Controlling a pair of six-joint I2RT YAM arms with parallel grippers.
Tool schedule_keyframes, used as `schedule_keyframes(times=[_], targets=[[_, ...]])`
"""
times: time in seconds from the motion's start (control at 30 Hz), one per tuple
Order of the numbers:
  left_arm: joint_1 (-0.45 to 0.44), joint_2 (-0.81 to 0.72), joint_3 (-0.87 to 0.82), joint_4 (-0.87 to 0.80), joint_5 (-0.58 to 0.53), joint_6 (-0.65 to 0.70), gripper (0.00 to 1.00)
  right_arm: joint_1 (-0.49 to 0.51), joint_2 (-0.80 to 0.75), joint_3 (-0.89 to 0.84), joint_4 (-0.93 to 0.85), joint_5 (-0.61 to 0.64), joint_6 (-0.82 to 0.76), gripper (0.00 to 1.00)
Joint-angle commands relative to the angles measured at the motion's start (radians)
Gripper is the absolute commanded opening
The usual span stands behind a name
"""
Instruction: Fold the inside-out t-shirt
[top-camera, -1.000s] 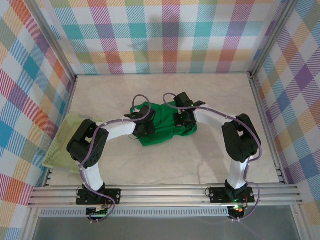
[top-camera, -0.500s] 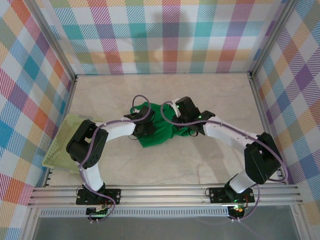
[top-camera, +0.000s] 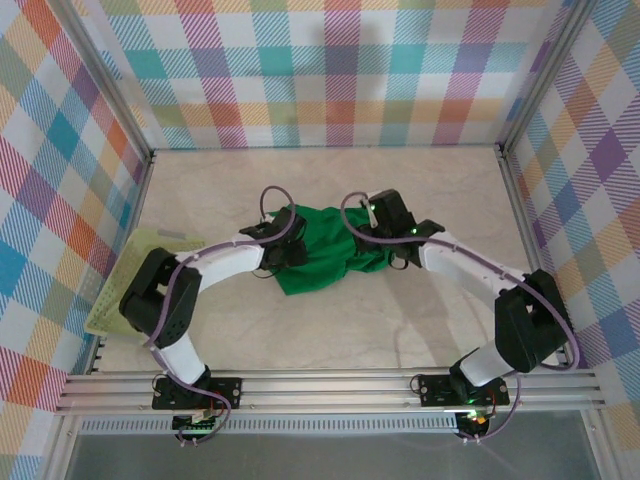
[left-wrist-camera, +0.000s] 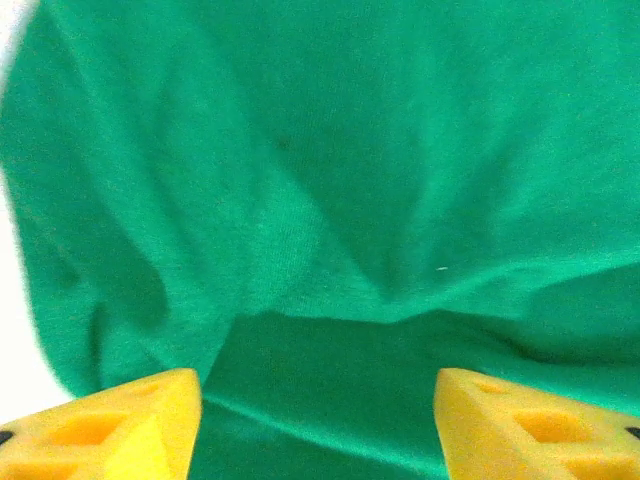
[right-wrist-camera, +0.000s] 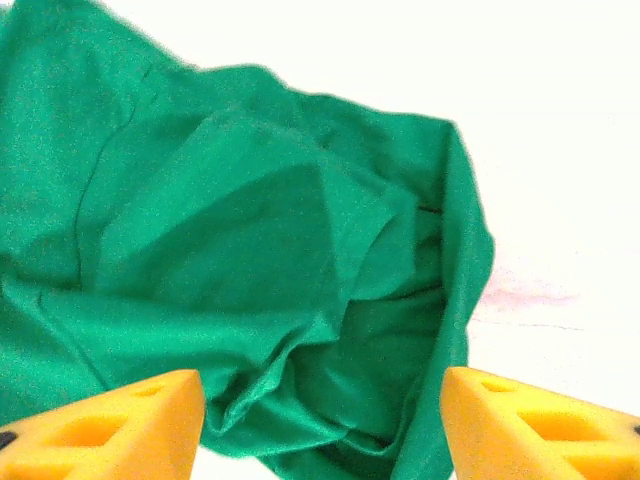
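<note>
The bright green t-shirt (top-camera: 322, 252) lies crumpled in the middle of the table. My left gripper (top-camera: 289, 251) hovers over its left part, and my right gripper (top-camera: 386, 243) over its right end. In the left wrist view the yellow fingertips (left-wrist-camera: 110, 425) stand wide apart, the left gripper (left-wrist-camera: 318, 432) open above wrinkled t-shirt cloth (left-wrist-camera: 330, 200), holding nothing. In the right wrist view the right gripper (right-wrist-camera: 322, 430) is open too, with the bunched right edge of the t-shirt (right-wrist-camera: 300, 260) lying between and beyond its fingertips (right-wrist-camera: 540, 425).
A pale yellow-green mesh basket (top-camera: 118, 292) leans at the table's left edge beside the left arm. Checked walls (top-camera: 330, 70) and metal frame rails close in the back and sides. Bare beige table (top-camera: 330, 330) lies in front of the shirt.
The right arm has risen and its gripper has opened, still over the shirt's right end. The left arm's elbow swung left. The shirt lies about as wide as before.
</note>
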Motion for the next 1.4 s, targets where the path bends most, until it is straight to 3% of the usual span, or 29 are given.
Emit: schedule_keyframes(times=[0.0, 0.17, 0.33, 0.4, 0.53, 0.67, 0.77, 0.83, 0.93, 1.1, 1.23, 1.37], targets=[[0.044, -0.065, 0.097, -0.059, -0.034, 0.032, 0.68, -0.054, 0.088, 0.105, -0.037, -0.066, 0.146, 0.64], [0.145, 0.068, 0.295, -0.146, -0.043, 0.038, 0.73, -0.111, 0.233, 0.234, -0.052, -0.176, 0.216, 0.64], [0.226, 0.228, 0.432, -0.185, -0.013, 0.036, 0.81, -0.112, 0.340, 0.328, -0.069, -0.258, 0.214, 0.76], [0.238, 0.278, 0.462, -0.191, 0.012, 0.036, 0.88, -0.110, 0.371, 0.343, -0.077, -0.289, 0.225, 0.79], [0.241, 0.356, 0.488, -0.205, 0.057, 0.037, 0.89, -0.100, 0.410, 0.323, -0.062, -0.340, 0.261, 0.81], [0.241, 0.404, 0.467, -0.180, 0.113, 0.027, 0.71, -0.082, 0.458, 0.321, -0.041, -0.382, 0.283, 0.72], [0.241, 0.386, 0.442, -0.147, 0.143, 0.027, 0.47, -0.077, 0.482, 0.341, -0.039, -0.401, 0.289, 0.57], [0.241, 0.342, 0.435, -0.148, 0.124, 0.032, 0.29, -0.074, 0.492, 0.365, -0.048, -0.401, 0.288, 0.46], [0.239, 0.254, 0.457, -0.198, 0.048, 0.059, 0.14, -0.065, 0.499, 0.402, -0.055, -0.397, 0.281, 0.30], [0.221, 0.044, 0.477, -0.248, -0.100, 0.111, 0.02, -0.050, 0.518, 0.493, -0.077, -0.397, 0.274, 0.06], [0.158, -0.138, 0.474, -0.229, -0.134, 0.153, 0.00, -0.046, 0.505, 0.562, -0.080, -0.410, 0.275, 0.00], [0.022, -0.234, 0.464, -0.187, -0.134, 0.178, 0.00, -0.061, 0.452, 0.560, -0.073, -0.381, 0.280, 0.00]])
